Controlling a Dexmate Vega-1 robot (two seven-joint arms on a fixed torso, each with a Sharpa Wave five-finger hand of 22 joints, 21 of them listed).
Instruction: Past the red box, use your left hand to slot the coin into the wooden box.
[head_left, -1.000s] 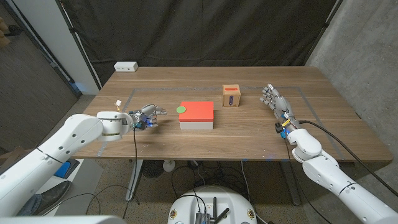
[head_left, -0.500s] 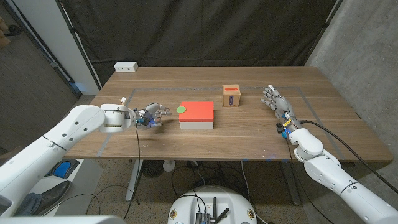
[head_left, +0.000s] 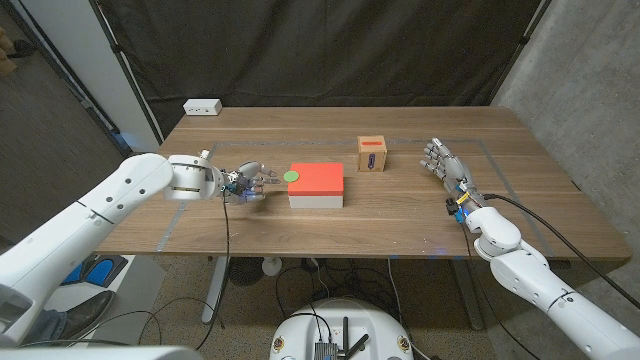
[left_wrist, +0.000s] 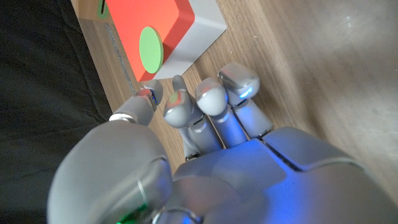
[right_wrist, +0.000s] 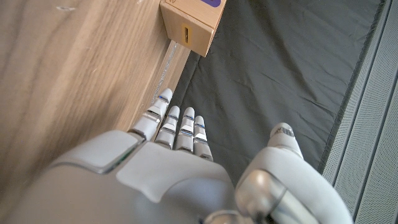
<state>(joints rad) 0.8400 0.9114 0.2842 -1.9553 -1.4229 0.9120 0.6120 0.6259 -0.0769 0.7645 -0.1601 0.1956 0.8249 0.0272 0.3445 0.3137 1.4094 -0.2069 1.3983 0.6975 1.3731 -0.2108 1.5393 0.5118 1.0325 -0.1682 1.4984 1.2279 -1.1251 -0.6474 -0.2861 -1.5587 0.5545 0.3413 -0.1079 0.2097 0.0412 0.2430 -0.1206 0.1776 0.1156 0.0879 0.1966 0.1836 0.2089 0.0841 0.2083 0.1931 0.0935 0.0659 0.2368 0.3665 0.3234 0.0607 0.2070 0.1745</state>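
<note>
A green coin (head_left: 291, 177) lies on the left end of the red box (head_left: 318, 181), which has a white base. In the left wrist view the coin (left_wrist: 150, 49) sits on the red box (left_wrist: 134, 22) just beyond my fingertips (left_wrist: 211, 96). My left hand (head_left: 250, 181) hovers just left of the red box, fingers reaching toward the coin, holding nothing. The small wooden box (head_left: 372, 154) stands behind and right of the red box; its slot face (right_wrist: 189, 31) appears in the right wrist view. My right hand (head_left: 443, 162) waits open at the right side, fingers straight.
A white power strip (head_left: 202, 106) lies at the table's back left corner. Bare wood spreads in front of the red box and between the wooden box and my right hand. The table edge (head_left: 330, 251) runs near the front.
My left hand has moved right toward the red box, closing to just short of the coin. The right hand has stayed still.
</note>
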